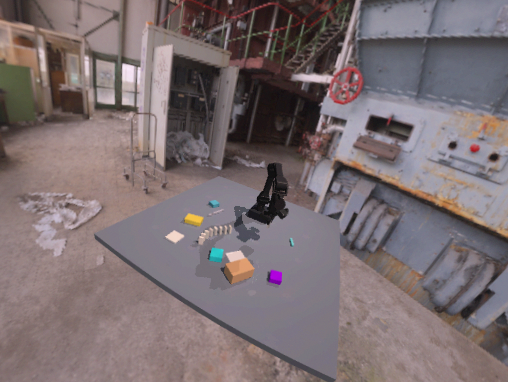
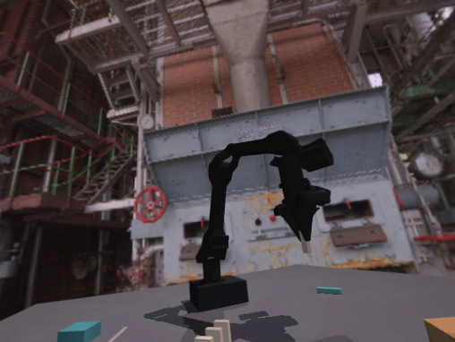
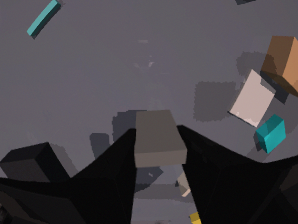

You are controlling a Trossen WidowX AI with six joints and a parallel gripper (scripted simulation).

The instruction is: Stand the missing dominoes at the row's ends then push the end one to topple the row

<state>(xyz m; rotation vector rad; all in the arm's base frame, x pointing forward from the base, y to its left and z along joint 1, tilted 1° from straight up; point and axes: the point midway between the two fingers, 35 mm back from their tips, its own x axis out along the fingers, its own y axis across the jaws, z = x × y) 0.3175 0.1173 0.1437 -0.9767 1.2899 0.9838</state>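
My gripper (image 2: 304,238) (image 3: 156,133) is shut on a pale domino (image 2: 306,247) (image 3: 159,135), which sticks out below the fingertips. It hangs well above the table (image 1: 310,300) in the exterior view. In the top view the held domino cannot be made out. The curved row of standing cream dominoes (image 1: 201,240) (image 2: 222,330) is left of the arm in the top view. Several stand there at close spacing. Only its far end shows at the bottom of the exterior view. In the wrist view the fingers hide most of the row.
Near the row lie a teal block (image 1: 216,255) (image 3: 271,134), a pale flat block (image 1: 235,256) (image 3: 252,99), an orange box (image 1: 239,270) (image 3: 284,57) and a yellow block (image 1: 194,219). A thin teal piece (image 1: 291,242) (image 2: 329,290) (image 3: 44,19) and a purple block (image 1: 275,277) lie farther right.
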